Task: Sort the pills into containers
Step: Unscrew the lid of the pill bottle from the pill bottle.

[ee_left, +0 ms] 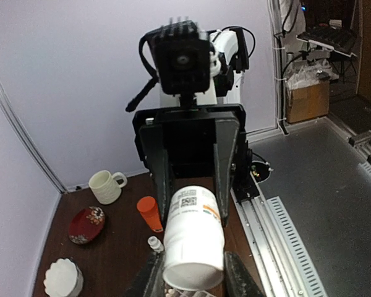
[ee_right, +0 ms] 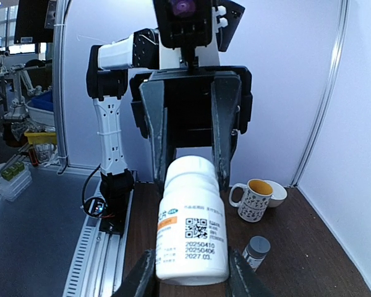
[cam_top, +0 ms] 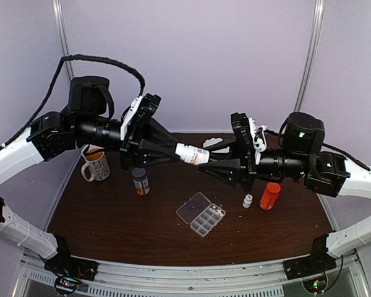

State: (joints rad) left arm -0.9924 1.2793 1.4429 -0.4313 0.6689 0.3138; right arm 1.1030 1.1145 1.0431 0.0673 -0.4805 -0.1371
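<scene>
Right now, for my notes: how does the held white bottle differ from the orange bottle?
The white bottle hangs sideways, clamped between left end effector and right end effector; the orange bottle stands upright on the table, untouched. The white bottle bears a printed label; the orange bottle looks plain. Both are cylindrical.

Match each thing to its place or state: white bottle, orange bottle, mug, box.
Things:
1. white bottle
2. orange bottle
3. mug
4. box

Places or states:
A. lying with its lid open, front middle of the table
B. standing near the table's left edge
C. held up in the air, off the table
D. standing on the table's right side

Pairs: 1-C, 2-D, 3-B, 4-A
</scene>
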